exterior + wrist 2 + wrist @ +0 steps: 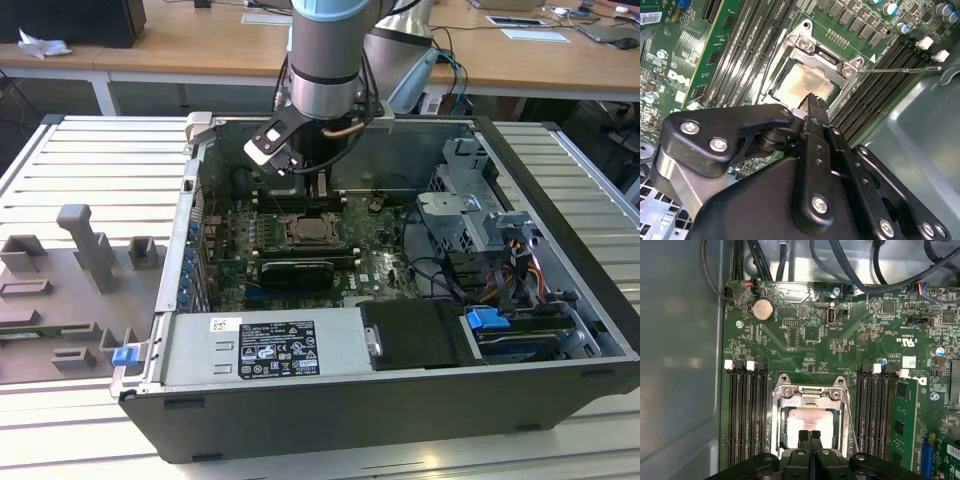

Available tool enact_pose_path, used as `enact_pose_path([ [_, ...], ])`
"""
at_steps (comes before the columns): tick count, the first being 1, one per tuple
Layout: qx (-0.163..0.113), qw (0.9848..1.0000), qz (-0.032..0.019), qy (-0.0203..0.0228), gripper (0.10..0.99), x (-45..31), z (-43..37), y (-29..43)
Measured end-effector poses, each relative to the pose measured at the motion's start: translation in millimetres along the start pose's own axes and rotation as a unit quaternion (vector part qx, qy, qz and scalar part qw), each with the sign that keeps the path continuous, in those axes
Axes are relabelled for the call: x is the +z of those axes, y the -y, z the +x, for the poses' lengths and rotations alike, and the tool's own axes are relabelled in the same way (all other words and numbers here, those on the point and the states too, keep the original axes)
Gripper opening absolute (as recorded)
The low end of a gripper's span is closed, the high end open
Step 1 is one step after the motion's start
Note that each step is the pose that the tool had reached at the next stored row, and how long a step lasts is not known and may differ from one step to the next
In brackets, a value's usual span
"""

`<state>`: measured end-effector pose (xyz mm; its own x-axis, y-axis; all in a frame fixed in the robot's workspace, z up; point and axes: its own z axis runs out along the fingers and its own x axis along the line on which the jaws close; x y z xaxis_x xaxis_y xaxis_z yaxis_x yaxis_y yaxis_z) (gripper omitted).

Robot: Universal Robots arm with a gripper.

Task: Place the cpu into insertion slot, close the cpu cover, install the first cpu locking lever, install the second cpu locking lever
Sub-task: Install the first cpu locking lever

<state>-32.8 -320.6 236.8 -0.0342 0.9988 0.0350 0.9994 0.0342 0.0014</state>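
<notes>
The cpu (810, 421) lies in the insertion slot (312, 230) on the green board, its pale face showing through the window of the cpu cover (809, 394). The cover lies flat over it. In both wrist views my gripper (810, 436) hangs just above the near edge of the cpu (805, 82), fingers pressed together with nothing between them. I cannot tell whether the fingertips (814, 102) touch the cover (816, 49). One thin metal locking lever (900, 70) sticks out sideways from the socket corner over the memory slots. In the exterior view the gripper (322, 192) hangs over the socket.
Long black memory slots (747, 415) flank the socket on both sides. A black card (292, 272) lies in front of the socket. The grey case wall (680, 350) stands close by. Cables (440, 275) and a drive cage (470, 200) fill the exterior view's right.
</notes>
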Motion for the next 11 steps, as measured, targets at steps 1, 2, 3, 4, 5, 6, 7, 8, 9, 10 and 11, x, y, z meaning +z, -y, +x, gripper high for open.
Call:
enact_pose_path([
  [1, 0.0, 1.0, 0.0, 0.0, 0.106, -2.5, 0.1, 0.0],
  [2, 0.0, 1.0, 0.0, 0.0, 0.106, -5.4, 0.2, 0.0],
  [3, 0.0, 1.0, 0.0, -0.0001, 0.106, -8.2, 0.3, 0.0],
  [4, 0.0, 1.0, 0.0, 0.0, 0.106, -10.5, 0.4, 0.0],
  [5, 0.0, 1.0, -0.0001, -0.0001, 0.106, -13.6, 0.7, -0.1],
  [6, 0.0, 1.0, 0.0, 0.0, 0.106, -16.2, 0.7, 0.0],
  [7, 0.0, 1.0, -0.0001, -0.0001, 0.106, -19.8, 0.9, 0.0],
  [8, 0.0, 1.0, 0.0, 0.0, 0.106, -22.6, 1.1, -0.1],
  [9, 0.0, 1.0, -0.0001, -0.0001, 0.106, -34.3, 1.8, -0.1],
  [10, 0.0, 1.0, -0.0007, -0.0001, 0.106, -39.2, 2.1, 0.2],
  [11, -0.001, 1.0, -0.0011, -0.0001, 0.106, -39.1, 2.1, 0.3],
])
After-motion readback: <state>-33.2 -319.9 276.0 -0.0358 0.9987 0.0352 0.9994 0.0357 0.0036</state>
